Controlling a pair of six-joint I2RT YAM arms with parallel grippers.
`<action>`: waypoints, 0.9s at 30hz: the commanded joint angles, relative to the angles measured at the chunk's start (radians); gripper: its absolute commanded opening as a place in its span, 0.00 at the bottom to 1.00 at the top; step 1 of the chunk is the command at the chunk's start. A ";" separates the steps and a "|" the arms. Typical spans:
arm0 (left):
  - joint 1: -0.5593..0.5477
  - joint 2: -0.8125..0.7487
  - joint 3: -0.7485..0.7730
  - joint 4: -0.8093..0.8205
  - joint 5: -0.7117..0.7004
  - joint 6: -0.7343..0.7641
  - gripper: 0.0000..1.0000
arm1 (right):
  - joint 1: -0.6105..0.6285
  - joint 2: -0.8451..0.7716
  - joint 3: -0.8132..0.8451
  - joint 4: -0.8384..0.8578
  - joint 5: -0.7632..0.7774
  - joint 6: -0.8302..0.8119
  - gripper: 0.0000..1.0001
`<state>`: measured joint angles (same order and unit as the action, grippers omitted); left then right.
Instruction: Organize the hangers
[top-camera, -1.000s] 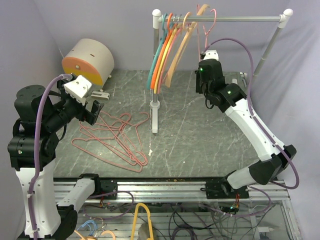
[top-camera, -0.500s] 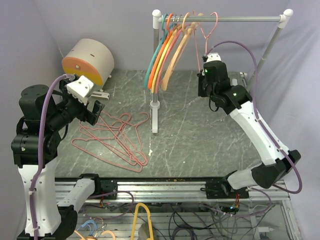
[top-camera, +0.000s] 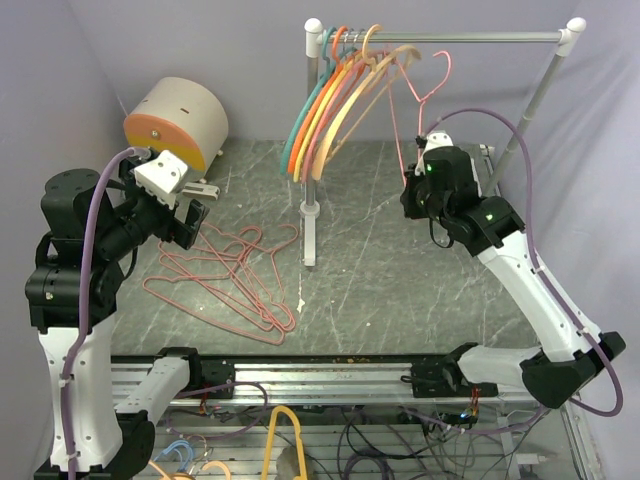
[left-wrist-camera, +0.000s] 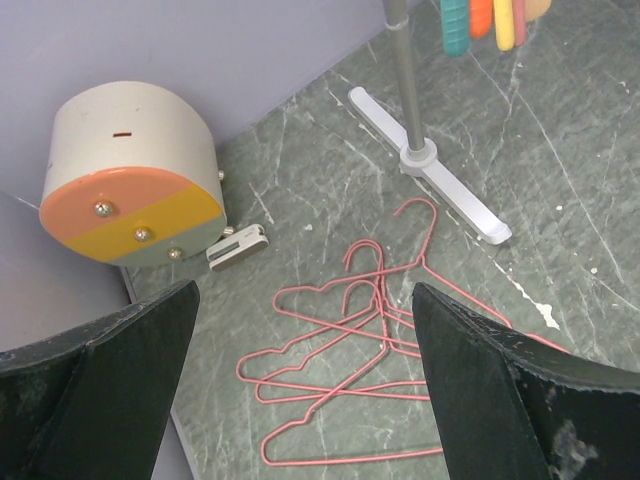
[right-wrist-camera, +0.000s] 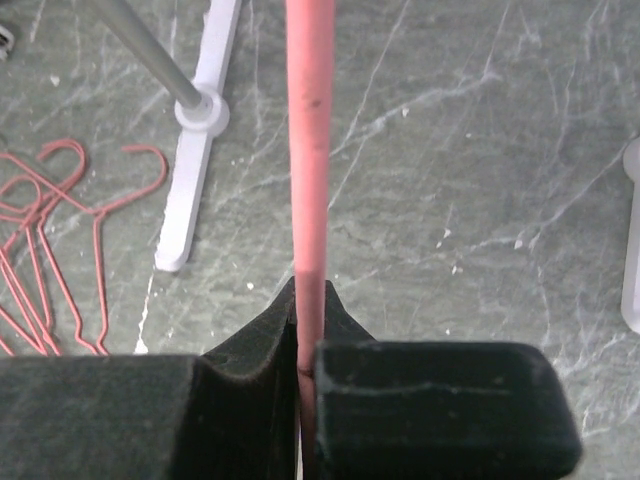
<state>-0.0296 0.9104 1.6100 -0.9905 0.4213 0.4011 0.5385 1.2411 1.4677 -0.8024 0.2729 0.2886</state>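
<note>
One pink wire hanger (right-wrist-camera: 310, 150) stands pinched between the closed fingers of the right gripper (right-wrist-camera: 305, 360), its hook up near the rail (top-camera: 500, 38) beside the plastic hangers (top-camera: 325, 115), while several more pink hangers (left-wrist-camera: 350, 380) lie heaped below the wide-open left gripper (left-wrist-camera: 305, 295).

Wire hangers (top-camera: 238, 272) at left are showing pink; far plastic hangers (top-camera: 312, 122) are showing teal, orange, yellow, peach; bench (top-camera: 400, 280) is looking grey, white-veined.
</note>
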 joint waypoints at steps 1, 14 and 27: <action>0.003 -0.009 -0.014 0.042 -0.010 -0.023 1.00 | -0.003 -0.039 -0.056 -0.006 -0.026 0.020 0.00; 0.002 -0.015 -0.082 0.075 -0.044 -0.031 1.00 | -0.002 -0.103 -0.093 -0.036 -0.057 0.041 0.00; 0.002 -0.012 -0.102 0.101 -0.081 -0.061 1.00 | -0.002 -0.164 -0.134 -0.105 -0.014 0.064 0.00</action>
<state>-0.0296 0.9043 1.5131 -0.9287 0.3744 0.3637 0.5385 1.0939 1.3594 -0.8787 0.2138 0.3298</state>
